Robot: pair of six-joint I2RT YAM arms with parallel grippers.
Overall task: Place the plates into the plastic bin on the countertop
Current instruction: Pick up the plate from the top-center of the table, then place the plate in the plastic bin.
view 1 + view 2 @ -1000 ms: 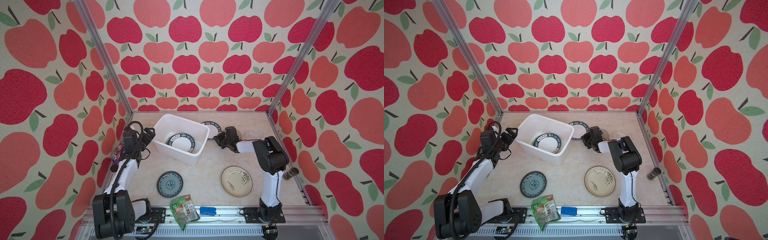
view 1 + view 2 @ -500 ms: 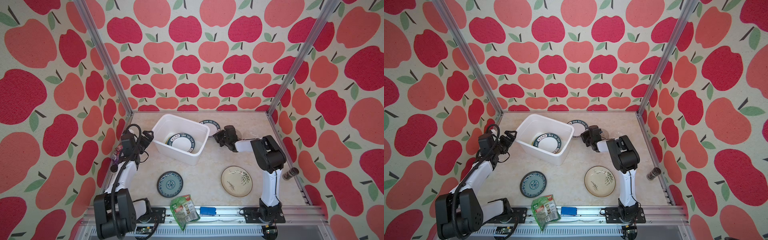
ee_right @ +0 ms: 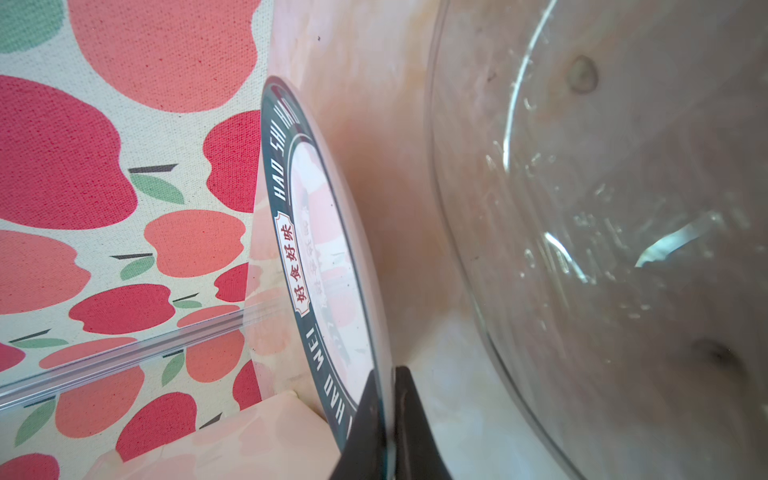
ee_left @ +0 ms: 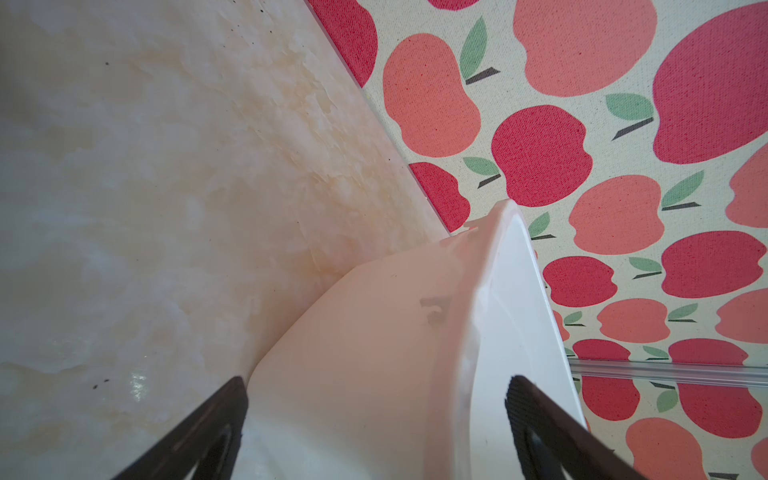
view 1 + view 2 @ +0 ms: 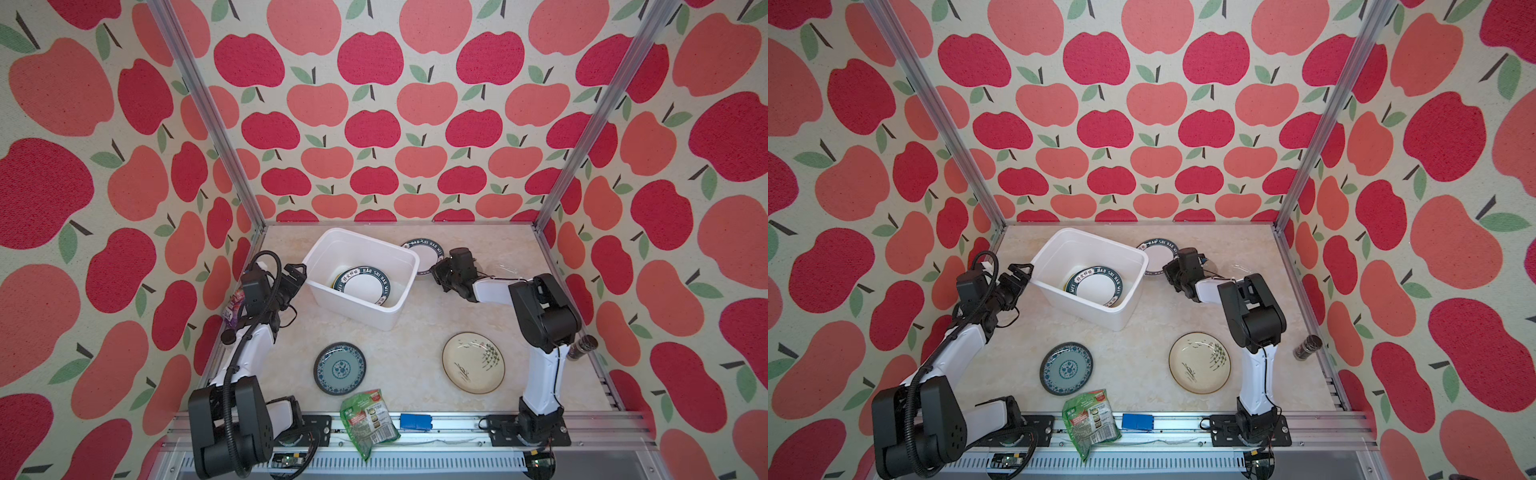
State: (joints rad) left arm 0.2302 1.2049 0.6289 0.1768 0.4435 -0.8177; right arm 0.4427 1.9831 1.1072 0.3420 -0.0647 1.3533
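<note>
Two white plates with dark green lettered rims are sharing the far half of the beige marble-patterned tabletop (image 5: 415,345): the first lettered plate (image 5: 363,286) is lying face up on the floor of the plastic bin (image 5: 349,309), while the second lettered plate (image 5: 426,254) is sitting just behind the bin's far corner on the right arm's side, part of it hidden by the bin's rim in both top views. The right end effector (image 3: 386,376) is pinching that second plate by its near rim, its two dark fingers (image 3: 365,419) pressed together on either face of the edge, as the right wrist view is showing. Near the right forearm, a clear glass plate (image 3: 602,216) is resting on the tabletop, close to the held plate but apart from it. Nearer the front rail, a blue-green patterned plate (image 5: 340,368) and a cream plate with a plant sketch (image 5: 473,362) are lying flat, well apart from each other and from the bin. At the bin's corner on the left arm's side, the left end effector (image 4: 376,386) is standing spread wide, one finger outside the wall and one over the inside, though whether either is touching the plastic cannot be told. A green snack packet (image 5: 368,419) is straddling the tabletop's front edge, a small blue block (image 5: 415,421) is lying on the front rail beside it, and a dark cylinder (image 5: 582,348) is lying by the right-hand rail.
</note>
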